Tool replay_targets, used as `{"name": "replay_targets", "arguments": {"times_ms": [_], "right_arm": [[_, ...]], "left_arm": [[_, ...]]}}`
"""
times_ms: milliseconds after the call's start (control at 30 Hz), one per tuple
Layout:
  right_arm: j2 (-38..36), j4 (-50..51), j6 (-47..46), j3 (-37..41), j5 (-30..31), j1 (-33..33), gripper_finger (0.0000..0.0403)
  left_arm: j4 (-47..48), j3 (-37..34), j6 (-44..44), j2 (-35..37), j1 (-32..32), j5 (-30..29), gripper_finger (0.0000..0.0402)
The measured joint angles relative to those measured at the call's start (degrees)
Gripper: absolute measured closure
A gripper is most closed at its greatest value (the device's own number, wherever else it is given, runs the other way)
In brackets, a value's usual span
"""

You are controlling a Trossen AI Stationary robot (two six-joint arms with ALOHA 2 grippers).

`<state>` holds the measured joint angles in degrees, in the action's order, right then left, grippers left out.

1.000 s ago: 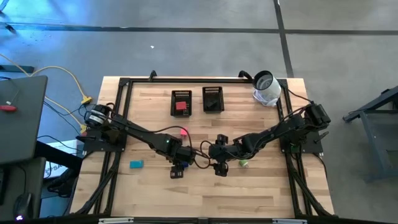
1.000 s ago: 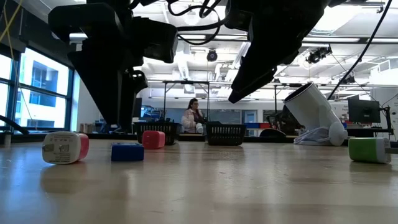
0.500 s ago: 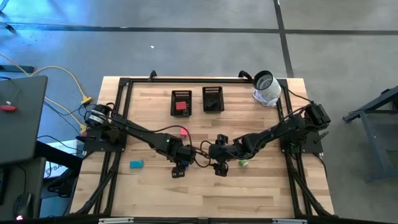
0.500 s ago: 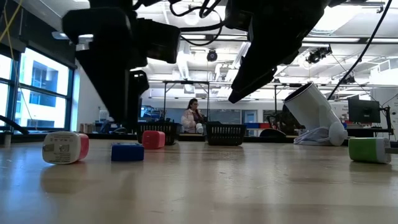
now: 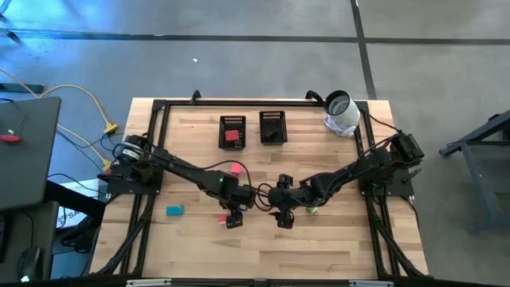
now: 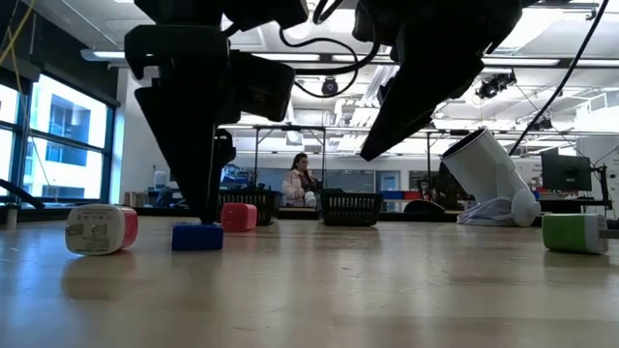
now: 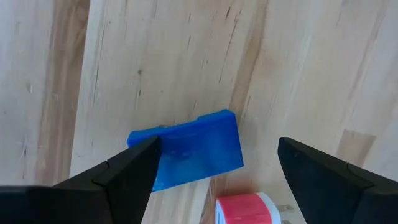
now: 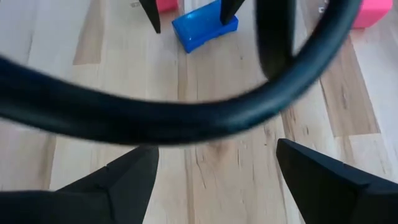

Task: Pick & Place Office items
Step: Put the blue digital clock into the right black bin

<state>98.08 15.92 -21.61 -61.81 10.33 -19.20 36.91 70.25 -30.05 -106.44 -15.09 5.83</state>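
A blue block (image 7: 186,149) lies flat on the wooden table, with a red-and-white piece (image 7: 247,208) beside it. My left gripper (image 7: 217,149) is open and points down over the block, one finger at its end and the other well off its side. In the high view my left gripper (image 5: 233,217) is at mid-table. My right gripper (image 5: 284,218) hovers open just to its right, touching nothing. Lying loose on the table are a pink piece (image 5: 235,169), a teal piece (image 5: 174,210) and a green piece (image 5: 312,210). A red piece (image 5: 232,135) lies in the left tray. My left gripper comes at the blue block from above, pointing down. One finger (image 7: 134,165) overlaps the block's end (image 7: 163,146); whether it touches, I cannot tell. The other finger stands clear of the block, which lies flat on the table.
Two black mesh trays (image 5: 232,119) (image 5: 272,115) stand near the far edge. A white cylinder (image 5: 341,112) lies at the far right corner. A cable (image 8: 186,118) crosses the right wrist view. A person (image 6: 300,182) sits in the room beyond the table.
My left gripper has moved a little toward the table's right and come down, so its fingers now stand around the blue block. The block and the other pieces have stayed where they were.
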Motion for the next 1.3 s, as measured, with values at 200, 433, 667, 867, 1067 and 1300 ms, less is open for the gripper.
{"name": "replay_targets", "arguments": {"times_ms": [200,433,667,867,1067,1300], "right_arm": [[0.0,0.1,0.0,0.0,0.0,-0.1,0.0089],[0.0,0.1,0.0,0.0,0.0,-0.3,0.0089],[0.0,0.1,0.4,0.0,0.0,-0.3,0.0089],[0.0,0.1,0.4,0.0,0.0,-0.3,0.0089],[0.0,0.1,0.4,0.0,0.0,-0.3,0.0089],[0.0,0.1,0.5,0.0,0.0,-0.3,0.0089]], "left_arm": [[0.3,0.0,-3.1,0.2,-0.1,-0.8,0.0082],[4.4,0.0,-5.4,0.1,-0.1,-1.7,0.0082],[7.2,0.6,-6.1,0.0,-0.1,-3.2,0.0082],[9.4,2.7,-6.0,-0.2,-0.1,-3.2,0.0082],[10.7,4.6,-5.5,-0.3,-0.1,-2.9,0.0082],[12.9,8.1,-4.3,-0.3,-0.1,-0.1,0.0082]]}}
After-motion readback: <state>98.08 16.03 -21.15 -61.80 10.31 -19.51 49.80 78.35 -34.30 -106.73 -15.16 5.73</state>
